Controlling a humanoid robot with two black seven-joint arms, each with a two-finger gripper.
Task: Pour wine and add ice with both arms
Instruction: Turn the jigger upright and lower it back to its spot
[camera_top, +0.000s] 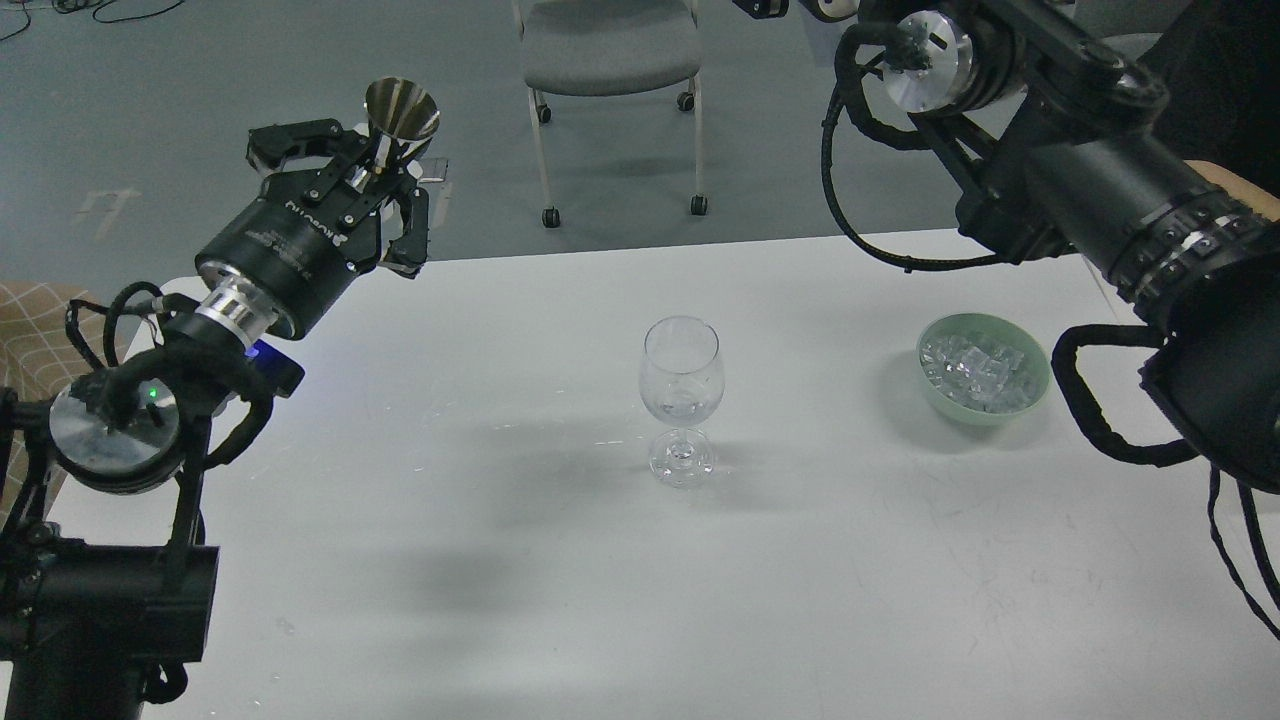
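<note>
A clear wine glass (682, 385) stands upright at the middle of the white table (800, 560), with a little clear content at its bottom. A pale green bowl (1036, 385) to its right holds a pile of clear ice cubes (975, 365). My left gripper (372, 165) is raised over the table's far left edge, well left of the glass. It is shut on a shiny metal cone-shaped cup (402, 108), whose mouth points up. My right arm (1080, 170) reaches up past the bowl. Only a scrap of its far end (790, 8) shows at the top edge.
A grey office chair (610, 50) on castors stands on the floor behind the table. A tan checked cushion (35, 330) is at the left edge. My right arm's cables (1100, 400) hang beside the bowl.
</note>
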